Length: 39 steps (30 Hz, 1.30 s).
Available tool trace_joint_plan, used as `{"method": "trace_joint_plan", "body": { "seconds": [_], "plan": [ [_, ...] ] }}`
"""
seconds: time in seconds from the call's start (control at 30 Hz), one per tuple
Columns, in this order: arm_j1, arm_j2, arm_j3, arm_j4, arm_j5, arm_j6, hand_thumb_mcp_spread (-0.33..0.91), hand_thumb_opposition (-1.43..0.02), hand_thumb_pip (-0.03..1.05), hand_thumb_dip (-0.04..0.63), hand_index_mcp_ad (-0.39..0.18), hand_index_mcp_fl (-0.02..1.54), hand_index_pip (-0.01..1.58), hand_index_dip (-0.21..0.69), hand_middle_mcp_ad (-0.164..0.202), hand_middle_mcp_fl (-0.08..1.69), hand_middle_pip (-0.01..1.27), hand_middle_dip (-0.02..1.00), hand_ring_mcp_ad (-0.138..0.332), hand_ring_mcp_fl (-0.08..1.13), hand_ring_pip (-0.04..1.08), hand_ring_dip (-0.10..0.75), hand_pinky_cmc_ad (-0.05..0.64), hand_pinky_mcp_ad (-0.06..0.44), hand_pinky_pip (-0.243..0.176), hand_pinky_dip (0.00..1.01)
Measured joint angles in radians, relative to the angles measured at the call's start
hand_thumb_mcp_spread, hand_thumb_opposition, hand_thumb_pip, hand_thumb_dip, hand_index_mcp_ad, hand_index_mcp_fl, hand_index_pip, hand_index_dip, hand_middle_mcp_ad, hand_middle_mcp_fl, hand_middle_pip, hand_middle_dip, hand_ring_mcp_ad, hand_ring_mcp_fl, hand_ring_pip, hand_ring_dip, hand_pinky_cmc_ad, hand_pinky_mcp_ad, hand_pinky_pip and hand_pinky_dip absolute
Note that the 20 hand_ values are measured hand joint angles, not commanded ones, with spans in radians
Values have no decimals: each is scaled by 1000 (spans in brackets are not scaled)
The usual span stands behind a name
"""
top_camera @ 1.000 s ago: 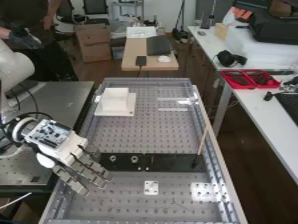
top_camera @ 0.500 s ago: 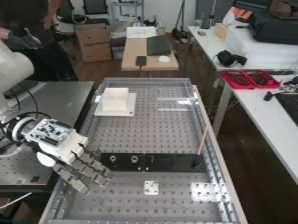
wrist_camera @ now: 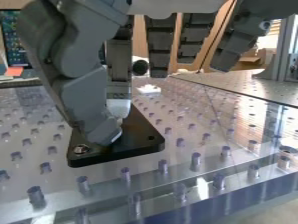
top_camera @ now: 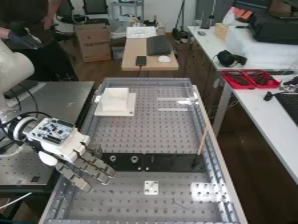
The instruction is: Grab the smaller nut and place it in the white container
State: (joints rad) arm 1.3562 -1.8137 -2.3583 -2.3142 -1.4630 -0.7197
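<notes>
Dark grey fingers of the hand (top_camera: 90, 167) slant down over the left end of the black bar (top_camera: 169, 162) and cover that end. They look straight. On the bar, just right of the fingers, stands the larger nut (top_camera: 113, 158), with the bearing (top_camera: 134, 159) beyond it. The white container (top_camera: 115, 102) stands farther up the bench. In the wrist view the hand (wrist_camera: 76, 80) has its thumb bent down in front of the bar (wrist_camera: 143, 140), while other fingers hang fairly straight. Whether a fingertip touches anything behind the thumb cannot be made out.
A small white plate (top_camera: 151, 188) lies on the perforated bench (top_camera: 153, 135) below the bar. A thin wooden stick (top_camera: 203, 141) leans up from the bar's right end. Raised rails edge the bench. A person stands at the upper left, away from the bench.
In the high view the hand has stayed in place over the bar's left end. The larger nut, the bearing and the white container have stayed put.
</notes>
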Motion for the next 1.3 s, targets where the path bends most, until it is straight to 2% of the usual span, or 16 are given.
{"method": "trace_joint_plan", "body": {
  "seconds": [0.37, 0.47, 1.3],
  "plan": [
    [1, 7, 3, -22, -2, -9, 480, -892, 712, 298, -161, 17, 1477, 304, 65, 152, 126, 206, 80, 9, 99, 73, 314, 194, -26, 195],
    [1, 9, 2, -18, -3, -11, 475, -897, 723, 332, -161, 17, 1477, 304, 65, 152, 126, 206, 80, 9, 99, 73, 314, 194, -26, 195],
    [4, 10, 6, -32, -3, -24, 480, -923, 721, 339, -166, 51, 1477, 305, 63, 152, 126, 206, 80, 9, 101, 75, 314, 197, -26, 195]
  ]
}}
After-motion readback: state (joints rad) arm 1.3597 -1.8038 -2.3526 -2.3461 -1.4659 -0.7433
